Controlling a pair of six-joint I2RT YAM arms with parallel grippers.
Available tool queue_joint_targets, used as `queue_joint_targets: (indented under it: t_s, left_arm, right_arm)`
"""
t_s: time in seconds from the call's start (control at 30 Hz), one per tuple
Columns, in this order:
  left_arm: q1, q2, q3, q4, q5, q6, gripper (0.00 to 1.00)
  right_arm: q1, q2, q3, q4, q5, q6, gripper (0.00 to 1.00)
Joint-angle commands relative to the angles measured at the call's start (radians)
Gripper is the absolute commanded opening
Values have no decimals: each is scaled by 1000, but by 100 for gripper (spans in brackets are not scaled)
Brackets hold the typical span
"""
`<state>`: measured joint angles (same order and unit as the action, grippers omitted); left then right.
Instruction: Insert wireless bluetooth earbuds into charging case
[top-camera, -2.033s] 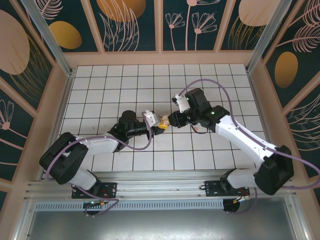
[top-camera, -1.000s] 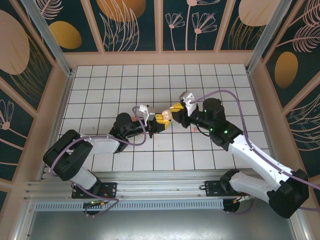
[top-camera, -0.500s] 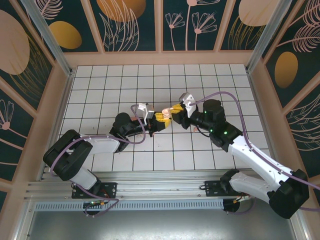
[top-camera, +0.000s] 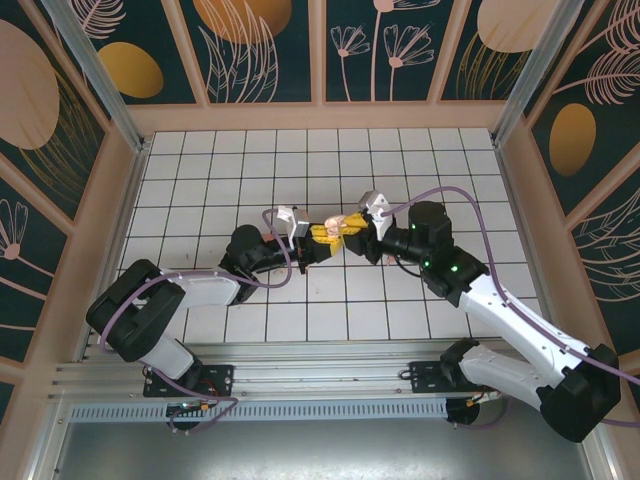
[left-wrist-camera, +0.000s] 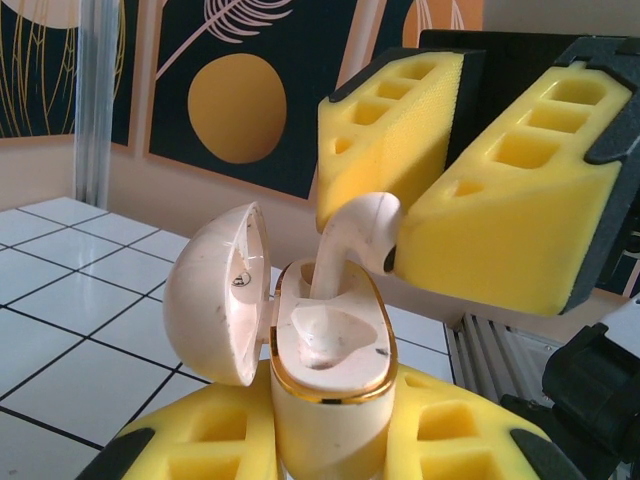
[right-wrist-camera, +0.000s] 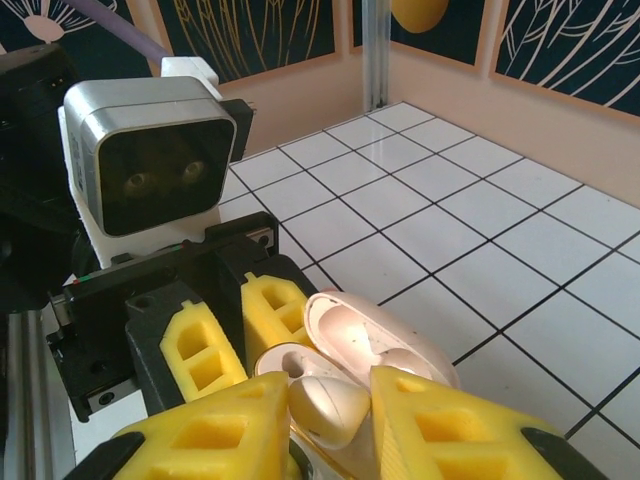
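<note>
- Left hand: yellow foam pads closed on the lower body of the charging case, one pad at each side, holding it upright above the white-tiled worktop.
- Charging case: pale beige shell with a gold rim around the mouth; hinged lid stood open to the left in the left wrist view.
- Right hand: yellow foam pads nearly together, gripping one pale beige earbud by its rounded head.
- Earbud: held directly over the open case, its stem pointing down into the far socket; the near socket showed bare.
- Both hands met tip to tip near the middle of the worktop.
- Grey camera housing sat above the left hand's pads in the right wrist view.
</note>
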<state>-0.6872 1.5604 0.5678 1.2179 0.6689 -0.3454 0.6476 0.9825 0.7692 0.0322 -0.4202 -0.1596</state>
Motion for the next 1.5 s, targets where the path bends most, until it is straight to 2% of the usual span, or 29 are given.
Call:
queue_joint_targets:
  t_s: [0.0,0.17,0.53,0.67,0.77,0.9,1.03,1.17,1.27,1.47]
  left_arm:
    - [2,-34,35,28,-12,28,14]
    - [2,-52,37,-13,-5,61,14]
    - [2,-66,38,-73,18,142,14]
    - [1,-71,41,-121,4,187,14]
    - [1,-72,53,-214,-53,228,14]
    - [2,-73,19,-241,-115,259,14]
    - [2,-63,-5,-283,-159,275,14]
    - [2,-53,-24,-277,-183,263,14]
    - [2,-48,-37,-266,-182,254,14]
    - [2,-68,-48,-311,-192,277,14]
  right_arm:
    - [-4,10,-7,-47,-38,-10,27]
    - [-17,20,0,-53,12,19,28]
    - [-65,34,15,-57,-48,68,32]
    - [-73,33,20,-57,-55,79,34]
    - [-94,34,33,-78,-95,115,36]
    - [-165,45,75,-194,-95,170,37]
    - [-206,91,152,-389,4,273,37]
    - [-274,175,189,-545,30,373,38]
    - [-287,270,214,-622,99,338,38]
    - [-287,498,311,-717,242,64,40]
